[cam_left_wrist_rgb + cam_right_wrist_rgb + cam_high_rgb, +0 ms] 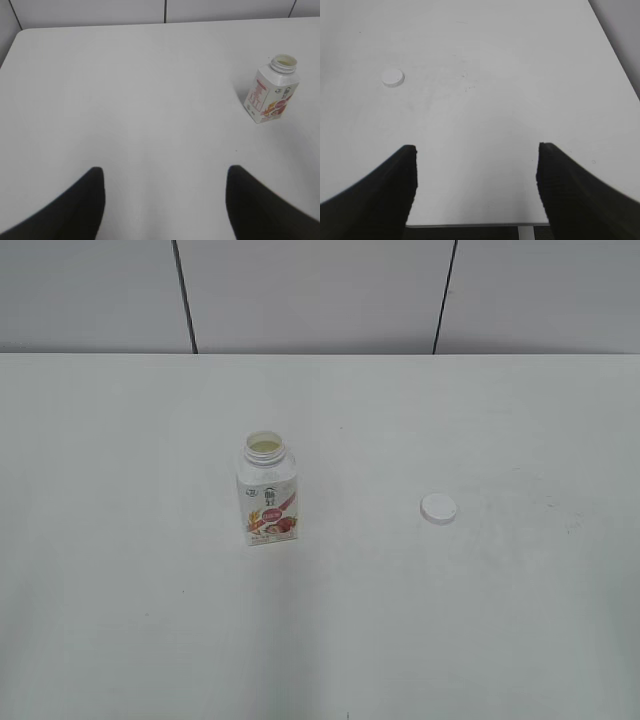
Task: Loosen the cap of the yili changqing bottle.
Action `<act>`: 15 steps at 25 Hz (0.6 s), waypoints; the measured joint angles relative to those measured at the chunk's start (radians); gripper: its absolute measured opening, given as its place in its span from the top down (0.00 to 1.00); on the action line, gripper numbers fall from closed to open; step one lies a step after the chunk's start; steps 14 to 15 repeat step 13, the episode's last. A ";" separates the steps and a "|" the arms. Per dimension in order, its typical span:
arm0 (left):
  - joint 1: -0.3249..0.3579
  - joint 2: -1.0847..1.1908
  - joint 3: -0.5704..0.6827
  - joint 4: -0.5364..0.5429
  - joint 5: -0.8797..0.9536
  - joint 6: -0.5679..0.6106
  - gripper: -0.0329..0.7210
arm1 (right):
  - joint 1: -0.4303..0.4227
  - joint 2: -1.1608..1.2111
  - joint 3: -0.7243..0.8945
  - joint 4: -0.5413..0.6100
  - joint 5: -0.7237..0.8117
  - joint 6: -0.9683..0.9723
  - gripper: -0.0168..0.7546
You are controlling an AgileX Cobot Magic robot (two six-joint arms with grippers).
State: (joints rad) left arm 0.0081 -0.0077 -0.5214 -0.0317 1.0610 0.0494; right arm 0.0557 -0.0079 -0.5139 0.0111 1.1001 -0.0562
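The cap (393,77) lies flat on the table (520,100) (jaws spread wide).

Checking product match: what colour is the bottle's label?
Red and pink on white, on the bottle; clearest in the exterior view.

A bare test or lab-like setup is suggested. A plain white table (320,640) is seen, running up at its far edge to a wall of pale grey panels (310,295) divided by dark vertical seams. Nothing domestic or commercial is shown along the worktop's edges or its sharp far-left corner.
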 joint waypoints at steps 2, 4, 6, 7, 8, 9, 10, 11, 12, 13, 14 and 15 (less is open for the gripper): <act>0.000 0.000 0.000 0.000 0.000 0.000 0.33 | 0.000 0.000 0.000 -0.002 -0.001 0.001 0.22; 0.000 0.000 0.000 0.000 0.000 0.000 0.33 | 0.000 0.000 0.000 -0.005 -0.001 0.000 0.22; 0.000 0.000 0.000 0.000 0.000 0.000 0.33 | 0.000 0.000 0.000 -0.005 -0.001 0.000 0.22; 0.000 0.000 0.000 0.000 0.000 0.000 0.33 | 0.000 0.000 0.000 -0.005 -0.002 0.000 0.22; 0.000 0.000 0.000 0.000 0.000 0.000 0.33 | 0.000 0.000 0.000 -0.005 -0.002 0.000 0.22; 0.000 0.000 0.000 0.000 0.000 0.000 0.33 | 0.000 0.000 0.000 -0.005 -0.002 0.000 0.22; 0.000 0.000 0.000 0.000 0.000 0.000 0.33 | 0.000 0.000 0.000 -0.005 -0.002 0.000 0.22; 0.000 0.000 0.000 0.000 0.000 0.000 0.33 | 0.000 0.000 0.000 -0.005 -0.002 0.000 0.22; 0.000 0.000 0.000 0.000 0.000 0.000 0.33 | 0.000 0.000 0.000 -0.005 -0.002 0.000 0.22; 0.000 0.000 0.000 0.000 0.000 0.000 0.33 | 0.000 0.000 0.000 -0.005 -0.002 0.000 0.22; 0.000 0.000 0.000 0.000 0.000 0.000 0.33 | 0.000 0.000 0.000 -0.005 -0.002 0.000 0.22; 0.000 0.000 0.000 0.000 0.000 0.000 0.33 | 0.000 0.000 0.000 -0.005 -0.002 0.000 0.22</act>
